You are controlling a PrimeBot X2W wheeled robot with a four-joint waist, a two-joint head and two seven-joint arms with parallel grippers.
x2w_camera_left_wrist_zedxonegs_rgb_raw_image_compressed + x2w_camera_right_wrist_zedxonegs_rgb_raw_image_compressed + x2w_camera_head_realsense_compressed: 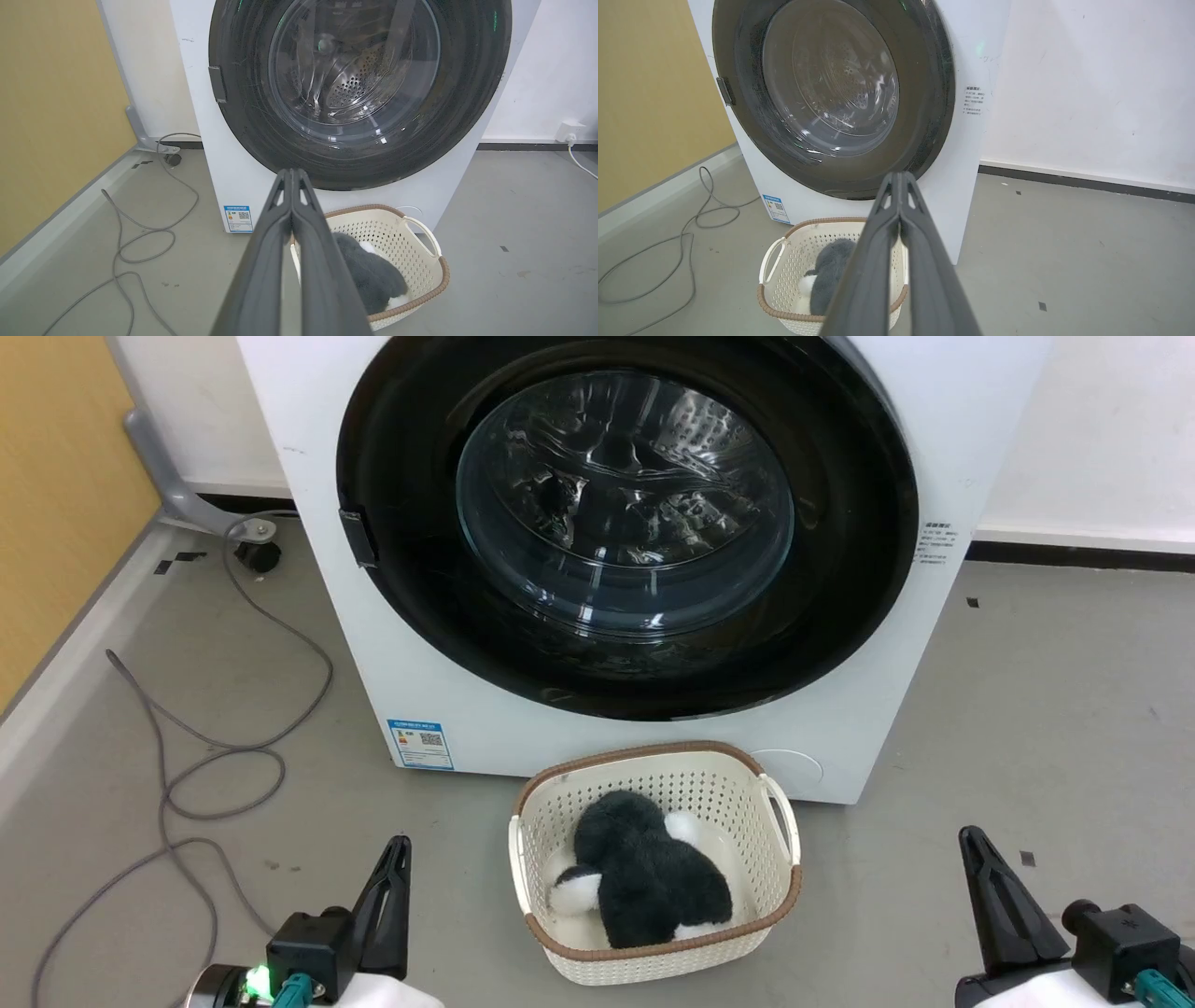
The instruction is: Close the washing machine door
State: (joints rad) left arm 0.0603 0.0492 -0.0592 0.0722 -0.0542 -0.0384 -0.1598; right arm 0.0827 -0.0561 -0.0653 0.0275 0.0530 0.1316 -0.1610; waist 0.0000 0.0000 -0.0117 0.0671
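Note:
The washing machine (308, 551) is a big white box straight ahead, with a small blue sticker (420, 744) low on its front. Its round black-rimmed door (625, 523) with the bulging glass window lies flat against the front, shut over the port; the steel drum shows through the glass (355, 70). The same door (831, 93) is seen at an angle in the right wrist view. My left gripper (400, 845) sits low at the left, fingers pressed together and holding nothing (292, 173). My right gripper (971, 835) sits low at the right, also shut and holding nothing (900, 176). Both are well short of the machine.
A cream laundry basket (775, 812) with a black and white plush toy (644, 877) stands on the floor in front of the machine. Grey cable (215, 747) loops over the floor at the left by a yellow wall (56, 476). A wall socket (571, 130) is at the right.

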